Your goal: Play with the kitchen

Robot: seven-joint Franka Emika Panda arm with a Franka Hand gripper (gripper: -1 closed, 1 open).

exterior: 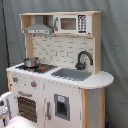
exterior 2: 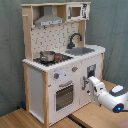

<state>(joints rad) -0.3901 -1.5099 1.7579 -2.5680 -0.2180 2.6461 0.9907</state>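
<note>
The kitchen (exterior 2: 62, 60) stands upright against a grey backdrop in both exterior views. The gripper (exterior 2: 89, 84) sits just beside its lower front panel; finger state cannot be determined. A metal pot (exterior: 31, 62) rests on the stove; contents not visible.

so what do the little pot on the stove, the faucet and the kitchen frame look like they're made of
The pot looks like shiny metal: silvery with bright glints, though it could be metallic-coated plastic. The faucet is plain black with no visible grain, probably plastic or painted wood. The kitchen frame looks like light, unpainted wood, pale tan at the posts and edges, with smooth white panels between them.
</note>
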